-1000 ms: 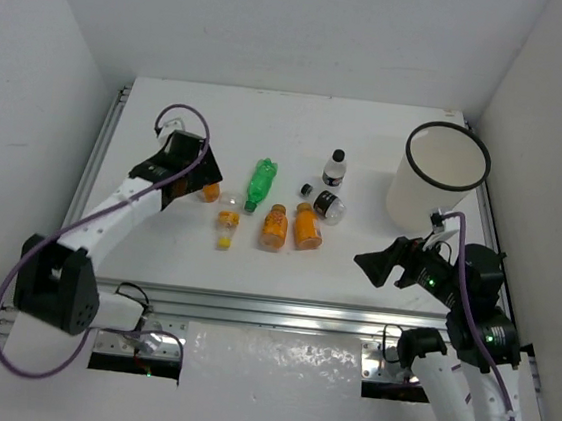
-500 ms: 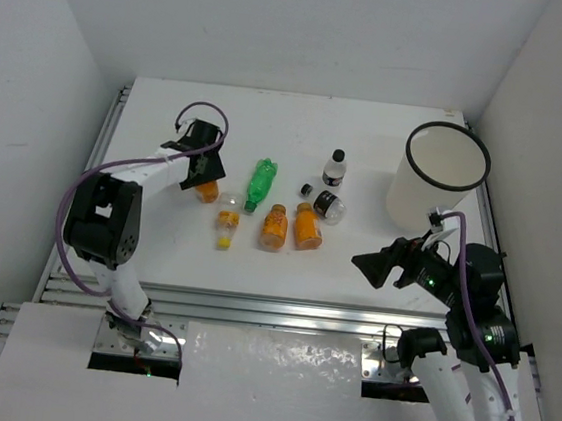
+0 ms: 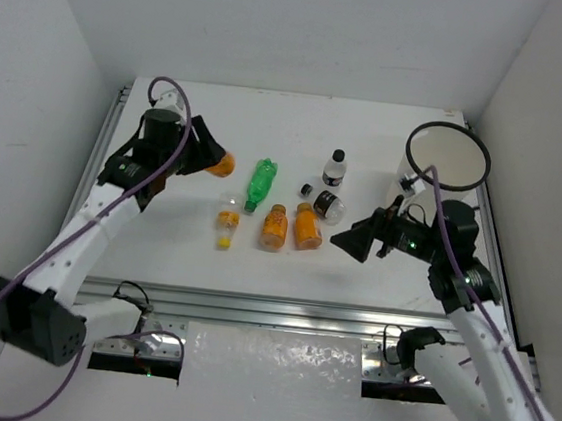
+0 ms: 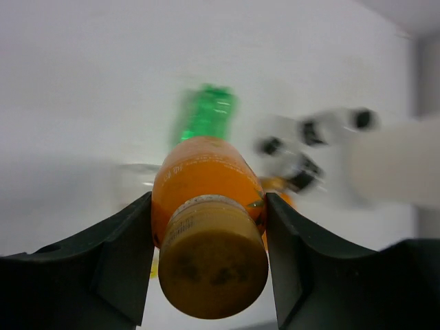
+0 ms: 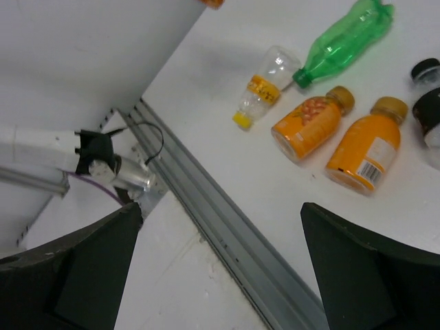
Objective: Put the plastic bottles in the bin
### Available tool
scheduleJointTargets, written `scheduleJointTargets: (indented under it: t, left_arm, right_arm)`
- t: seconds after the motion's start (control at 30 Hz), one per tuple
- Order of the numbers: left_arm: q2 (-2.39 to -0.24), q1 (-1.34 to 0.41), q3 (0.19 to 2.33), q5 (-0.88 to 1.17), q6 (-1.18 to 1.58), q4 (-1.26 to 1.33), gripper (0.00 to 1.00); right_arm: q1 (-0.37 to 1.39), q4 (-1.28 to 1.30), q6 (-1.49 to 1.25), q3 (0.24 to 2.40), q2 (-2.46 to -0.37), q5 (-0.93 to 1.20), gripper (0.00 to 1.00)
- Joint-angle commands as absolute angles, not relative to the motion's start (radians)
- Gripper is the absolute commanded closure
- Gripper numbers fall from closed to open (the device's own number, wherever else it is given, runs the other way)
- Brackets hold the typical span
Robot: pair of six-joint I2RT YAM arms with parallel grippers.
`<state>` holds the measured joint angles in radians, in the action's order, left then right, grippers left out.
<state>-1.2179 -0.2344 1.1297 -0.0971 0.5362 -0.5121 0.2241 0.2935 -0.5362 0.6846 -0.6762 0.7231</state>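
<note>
**Jaws clamped on one orange bottle point(image 4: 206, 206)**

Left gripper point(image 4: 208, 265) holds it raised at upper left of the overhead view; right gripper point(image 5: 220, 275) gapes empty. Next, likely, a handover to the right gripper, bound for the bin point(image 3: 485, 157) at upper right. Other bottles point(image 3: 274, 227) lie mid-frame.

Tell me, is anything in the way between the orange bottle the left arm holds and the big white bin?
Yes: the green bottle and the upright black-capped bottle rest between the held orange bottle and the bin. Carried high, it probably clears them.
</note>
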Motion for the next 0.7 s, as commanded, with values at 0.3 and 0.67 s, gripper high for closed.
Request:
scheduleJointTargets:
  t: [0.3, 0.67]
  left_arm:
    - [-1.172, -0.567, 1.127, 0.647, 0.454, -0.365, 0.99]
    - [-1.201, -0.600, 1.166, 0.640, 0.506, -0.229, 1.00]
  right_arm:
    - [0.690, 0.299, 0.103, 1.112, -1.138, 0.356, 0.01]
    - [0.729, 0.468, 0.129, 1.115, -1.183, 0.536, 0.02]
